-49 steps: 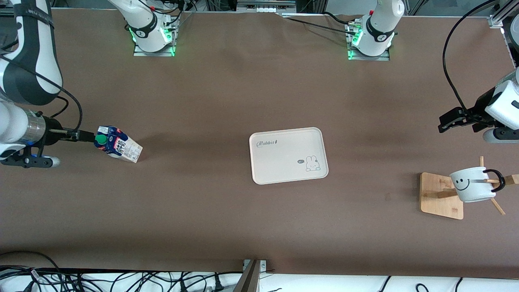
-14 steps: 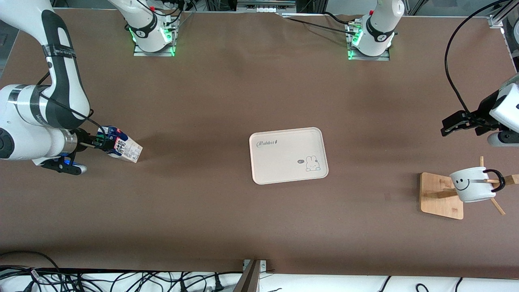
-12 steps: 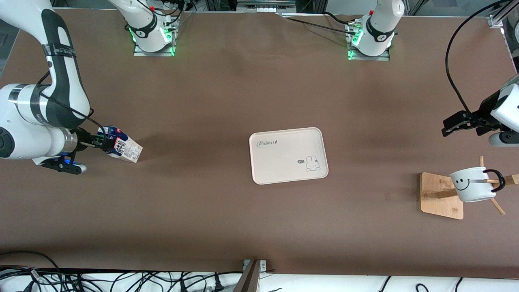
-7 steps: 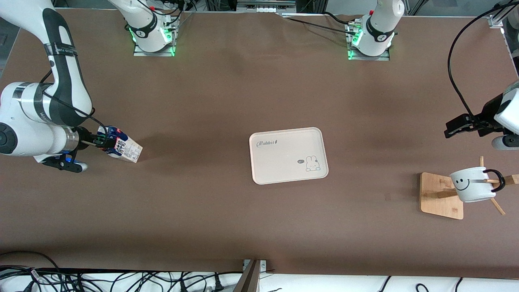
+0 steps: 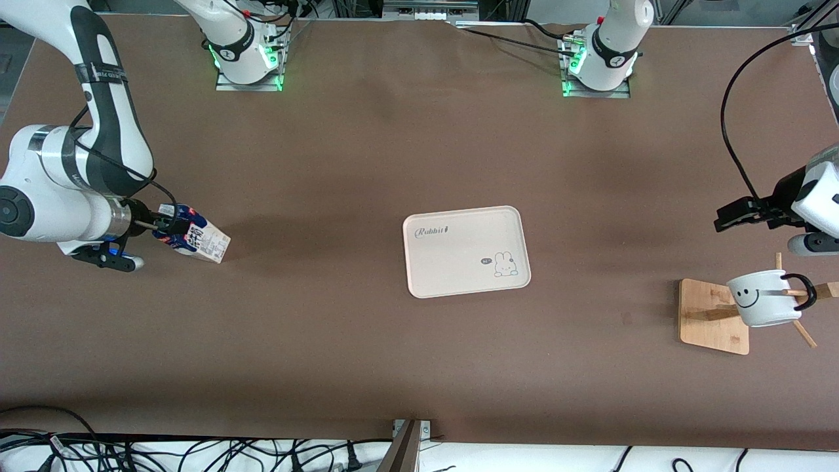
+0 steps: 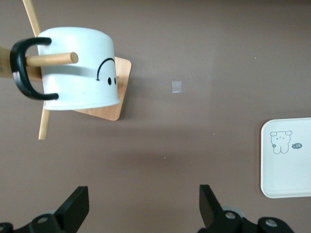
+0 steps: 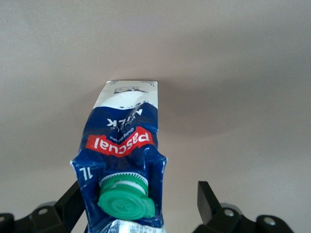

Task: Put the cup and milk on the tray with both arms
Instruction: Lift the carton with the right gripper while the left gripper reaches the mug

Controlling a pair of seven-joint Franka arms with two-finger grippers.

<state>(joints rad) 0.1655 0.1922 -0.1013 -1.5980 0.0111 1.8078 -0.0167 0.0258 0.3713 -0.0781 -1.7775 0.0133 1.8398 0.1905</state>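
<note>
High front camera faces the arm bases at twelve o'clock over the whole counter point(image 5: 367, 151); wrist cameras look down close, sharing its cup point(image 5: 763, 307), tray point(image 5: 459, 252) and milk point(image 5: 196, 237).

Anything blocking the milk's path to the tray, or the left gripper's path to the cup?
Nothing visible. Only bare table lies between the milk and the tray. The right gripper has its jaws open around the carton's top. The left gripper hangs open over bare table near the cup, which hangs on a wooden stand.
</note>
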